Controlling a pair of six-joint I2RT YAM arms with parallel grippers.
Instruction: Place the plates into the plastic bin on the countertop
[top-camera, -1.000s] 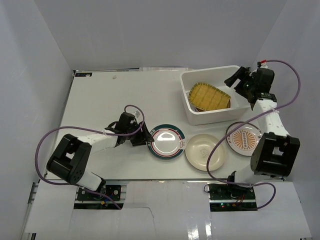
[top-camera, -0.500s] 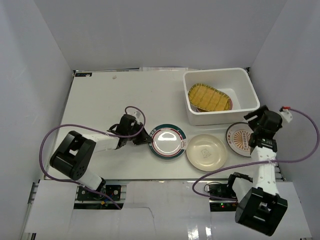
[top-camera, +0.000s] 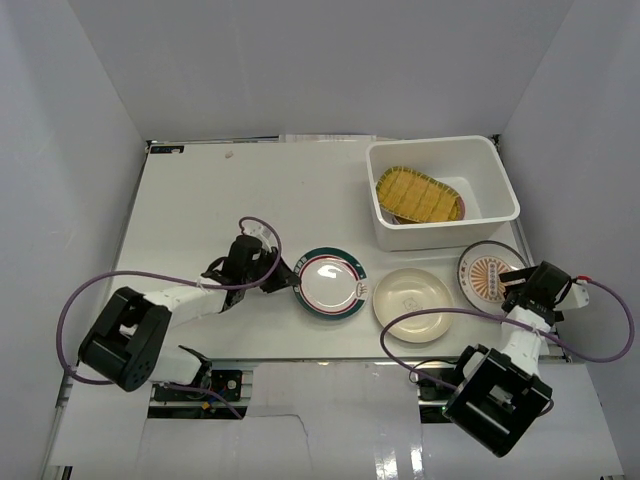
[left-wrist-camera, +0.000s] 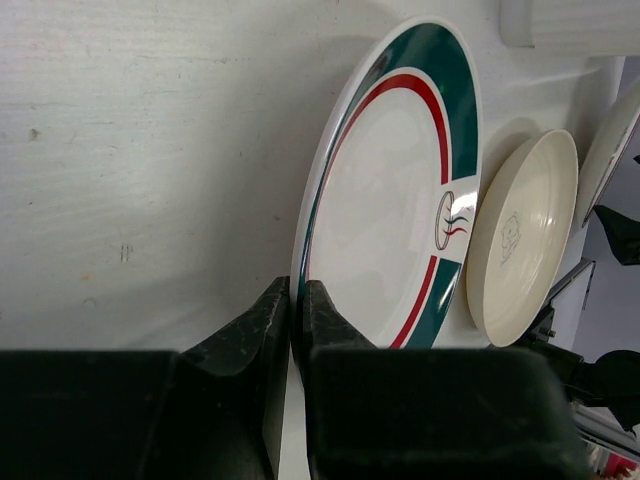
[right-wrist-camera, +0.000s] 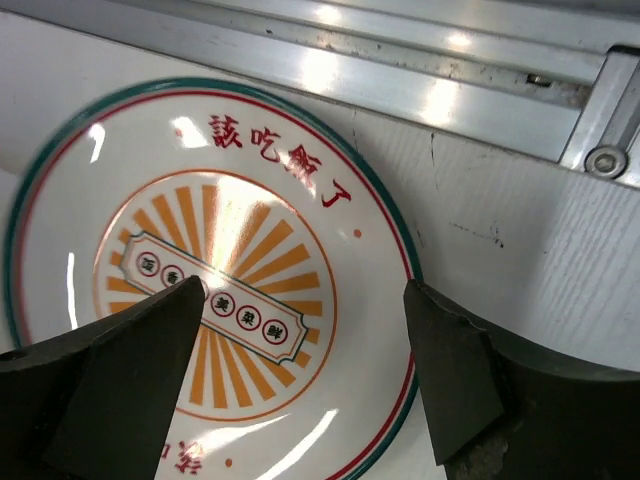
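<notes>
Your top external camera looks steeply down from high at the near side and takes in the whole countertop (top-camera: 200, 200). Your left wrist camera sits low and close, looking along the green-rimmed plate (left-wrist-camera: 390, 190). Your right wrist camera faces down, close over the orange-sunburst plate (right-wrist-camera: 240, 260). The top view shows both plates too.

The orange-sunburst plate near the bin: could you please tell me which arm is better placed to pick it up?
Right. The right gripper hangs open directly over the orange-sunburst plate, while the left gripper is shut on the rim of the green-rimmed plate, farther away.
</notes>
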